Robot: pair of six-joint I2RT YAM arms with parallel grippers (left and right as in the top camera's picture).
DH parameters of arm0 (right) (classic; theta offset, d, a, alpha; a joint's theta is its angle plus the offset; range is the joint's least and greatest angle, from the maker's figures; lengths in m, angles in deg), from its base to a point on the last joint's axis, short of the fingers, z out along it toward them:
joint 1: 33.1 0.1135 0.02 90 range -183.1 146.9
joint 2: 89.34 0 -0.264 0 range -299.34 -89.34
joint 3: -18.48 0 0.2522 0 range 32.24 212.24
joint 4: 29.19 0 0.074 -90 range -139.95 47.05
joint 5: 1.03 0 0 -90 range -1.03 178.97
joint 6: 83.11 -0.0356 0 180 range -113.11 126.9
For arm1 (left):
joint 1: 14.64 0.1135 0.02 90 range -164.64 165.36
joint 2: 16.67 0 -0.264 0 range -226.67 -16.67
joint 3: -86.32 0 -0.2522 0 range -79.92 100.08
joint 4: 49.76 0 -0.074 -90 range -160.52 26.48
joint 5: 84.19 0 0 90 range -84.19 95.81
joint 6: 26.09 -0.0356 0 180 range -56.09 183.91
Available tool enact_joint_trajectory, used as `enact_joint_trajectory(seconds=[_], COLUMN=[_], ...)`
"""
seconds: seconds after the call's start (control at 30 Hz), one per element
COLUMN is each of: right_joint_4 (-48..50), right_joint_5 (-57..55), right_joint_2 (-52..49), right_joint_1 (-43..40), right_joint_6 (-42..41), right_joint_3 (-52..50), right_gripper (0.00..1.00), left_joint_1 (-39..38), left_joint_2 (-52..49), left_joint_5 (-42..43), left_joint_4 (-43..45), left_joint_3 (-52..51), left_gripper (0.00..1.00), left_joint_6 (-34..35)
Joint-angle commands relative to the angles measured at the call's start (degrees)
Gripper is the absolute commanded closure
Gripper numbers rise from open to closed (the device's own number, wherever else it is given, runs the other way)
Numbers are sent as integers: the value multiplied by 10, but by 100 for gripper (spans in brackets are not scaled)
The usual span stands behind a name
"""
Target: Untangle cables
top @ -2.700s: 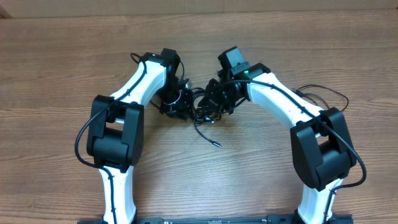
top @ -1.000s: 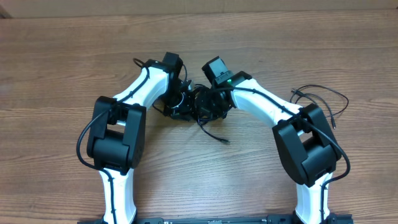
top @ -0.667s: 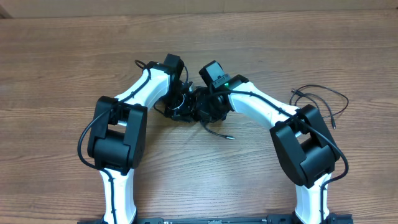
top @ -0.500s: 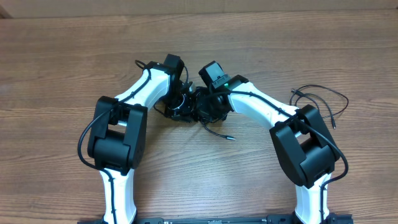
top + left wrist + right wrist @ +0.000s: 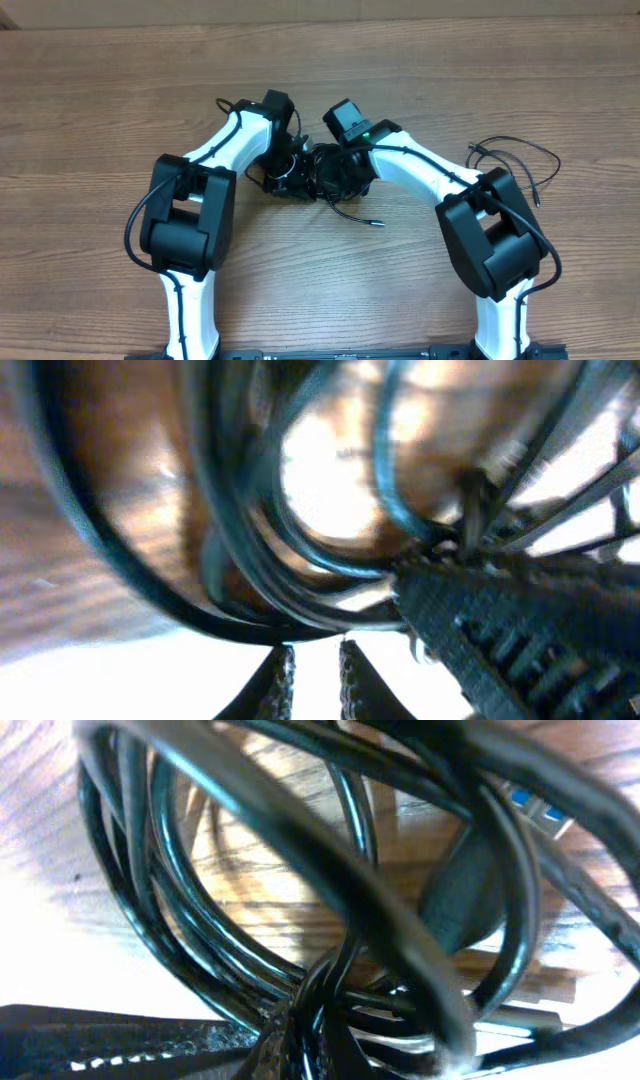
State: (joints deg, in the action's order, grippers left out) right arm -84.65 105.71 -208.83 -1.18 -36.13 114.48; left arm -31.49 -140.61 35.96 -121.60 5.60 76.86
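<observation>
Looking down from overhead, my left tool point(image 5: 291, 172) and my right tool point(image 5: 336, 176) are nose to nose, and the cables point(image 5: 316, 174) sit as one dark clump packed right between them. One trailing cord point(image 5: 352, 213) spills out of the clump on the near side of my right tool and ends in a silvery plug on the bare desk point(image 5: 100, 100). A loose cord point(image 5: 515, 152) lies in open loops well apart from both tools, out beyond my right elbow, so that one looks freed.

Over to the left wrist: my fingers point(image 5: 283, 675) are drawn narrow, with only a slim gap between the tips. Black loops arc just ahead of them, and whether the lowest one is pinched I cannot tell. A ribbed black part point(image 5: 500, 635) crowds in from my right, probably the other tool.

On the right wrist, several cords overlap in rings ahead of me and bunch to a knot-like crossing low in the view. My own pads are blurred out here, but they are shut.

My read: one cord out, the clump itself not yet undone, most of the work left.
</observation>
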Motion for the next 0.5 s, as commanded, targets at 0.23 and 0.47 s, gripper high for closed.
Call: enact_joint_trajectory(seconds=[0.23,0.47], right_joint_4=[35,66], right_joint_5=[256,314], right_joint_2=[-1,-1], right_joint_1=[-77,-88], right_joint_6=[85,59], right_joint_3=[-7,-7], right_gripper=[96,96], left_joint_1=[58,50], left_joint_2=[5,5], left_joint_5=[256,328], left_joint_4=[-41,-15], left_joint_3=[-5,-5], left_gripper=[72,72], left_joint_6=[-102,-48])
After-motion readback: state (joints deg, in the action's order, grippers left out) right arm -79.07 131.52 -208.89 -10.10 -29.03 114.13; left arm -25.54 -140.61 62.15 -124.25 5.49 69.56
